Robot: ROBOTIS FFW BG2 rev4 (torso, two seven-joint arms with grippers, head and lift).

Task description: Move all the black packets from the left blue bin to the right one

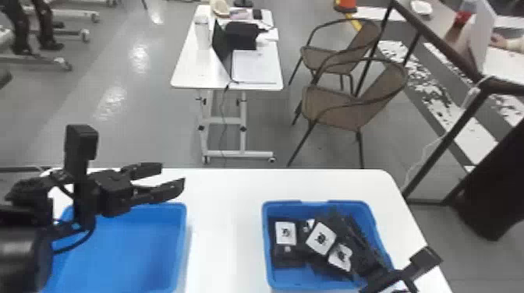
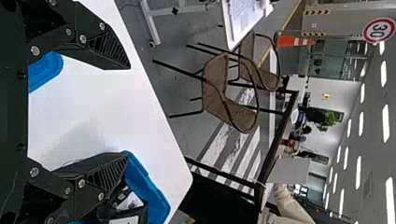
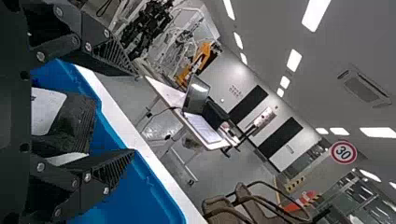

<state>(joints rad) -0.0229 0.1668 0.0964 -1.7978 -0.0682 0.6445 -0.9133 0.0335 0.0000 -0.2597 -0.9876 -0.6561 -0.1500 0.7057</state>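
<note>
Head view: white-labelled black packets (image 1: 287, 258) overlap; left fingers (image 1: 167, 191) part wide, empty; right fingers (image 1: 359, 237) spread, gripping nothing

The only clear reading is the number 30, in black on a round, red-rimmed white sign (image 2: 379, 30) in the room behind, seen in both wrist views. In the head view, the right bin (image 1: 266, 241), at 5 o'clock from the view's centre, holds black packets (image 1: 280, 259) with white labels. One label (image 1: 285, 233) lies toward the bin's 10 o'clock, a middle label (image 1: 321, 238) near its centre, another label (image 1: 340, 256) toward 4 o'clock. Their black marks are too small to read.
</note>
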